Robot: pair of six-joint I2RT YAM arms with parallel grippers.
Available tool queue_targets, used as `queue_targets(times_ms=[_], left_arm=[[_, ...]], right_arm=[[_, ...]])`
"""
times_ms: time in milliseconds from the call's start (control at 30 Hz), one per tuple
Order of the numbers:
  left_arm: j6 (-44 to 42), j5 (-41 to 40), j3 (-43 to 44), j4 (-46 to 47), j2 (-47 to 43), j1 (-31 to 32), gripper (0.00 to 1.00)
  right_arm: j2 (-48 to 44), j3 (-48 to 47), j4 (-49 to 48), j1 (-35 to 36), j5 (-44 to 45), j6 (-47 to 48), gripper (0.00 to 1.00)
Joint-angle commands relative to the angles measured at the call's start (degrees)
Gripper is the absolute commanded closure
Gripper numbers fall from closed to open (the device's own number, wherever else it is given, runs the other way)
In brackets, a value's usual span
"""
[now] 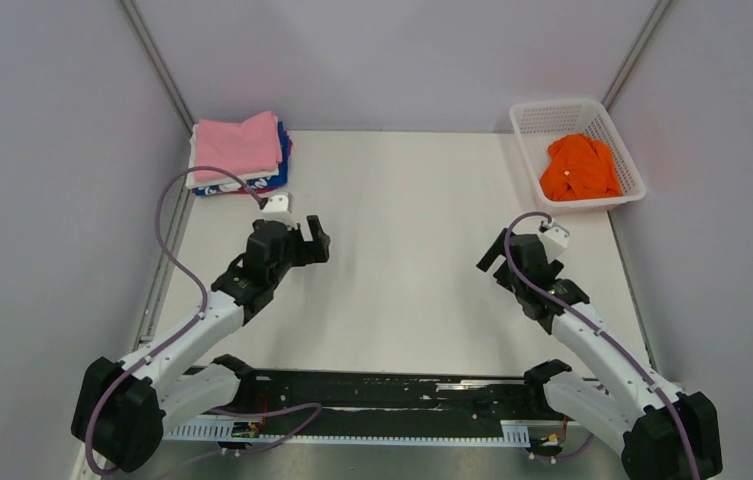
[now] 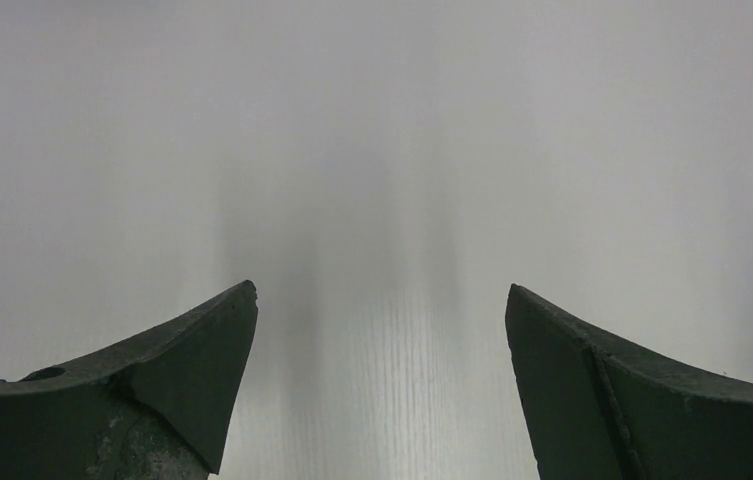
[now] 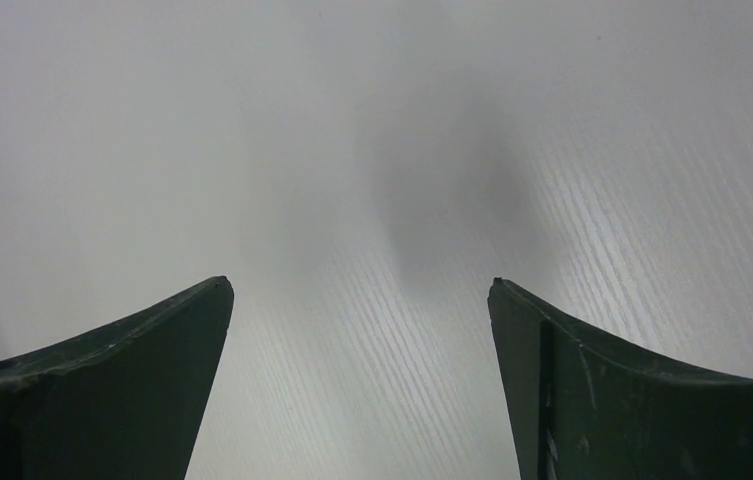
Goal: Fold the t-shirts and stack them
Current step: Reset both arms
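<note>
Stack: a folded pile sits at the table's (image 1: 402,250) 10 o'clock corner, against the left wall.
Top of stack: the pink t-shirt (image 1: 237,145), folded into a tidy rectangle and lying square on the pile.
Under it: a white t-shirt (image 1: 195,150) showing as a thin edge, and below that a blue and red t-shirt (image 1: 277,172) poking out at the pile's near and right edges.
Done so far: judging by the pile, three shirts look folded and stacked.
Left to do: the orange t-shirt (image 1: 579,168) lies crumpled and unfolded in the white mesh basket (image 1: 552,106) at the 2 o'clock corner. It seems to need lifting out, spreading, folding and adding to the pile.
Left jaws: spread wide with nothing between them. They hang over bare table at about 9 o'clock, near the pile but not touching it.
Right jaws: spread wide and empty too, over bare table at about 3 o'clock, between the table's middle and the basket.
Wrist views: each shows only its own two dark tips and plain white tabletop.
Likely next step: the right arm (image 1: 592,335) is nearer the basket, so the reach for the orange shirt probably falls to it.
Writing: pale marks show on the blue shirt's near edge, too small to read.
Brands and labels: none legible on shirts, basket or arms.
</note>
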State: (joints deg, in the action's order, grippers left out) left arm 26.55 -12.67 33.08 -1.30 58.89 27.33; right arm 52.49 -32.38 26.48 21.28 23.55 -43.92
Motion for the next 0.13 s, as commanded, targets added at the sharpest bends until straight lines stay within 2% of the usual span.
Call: queue_targets(times_ms=[0,100], left_arm=[[0.77,-1.7,-0.79,5.1,-2.39,0.0,0.0],[0.77,-1.92,-0.54,4.69,-2.03,0.0,0.0]], right_arm=[[-0.49,1.04,-2.32,-0.18,-0.09,-1.2,0.01],[-1.24,1.29,-2.79,-0.18,-0.07,-0.99,0.0]])
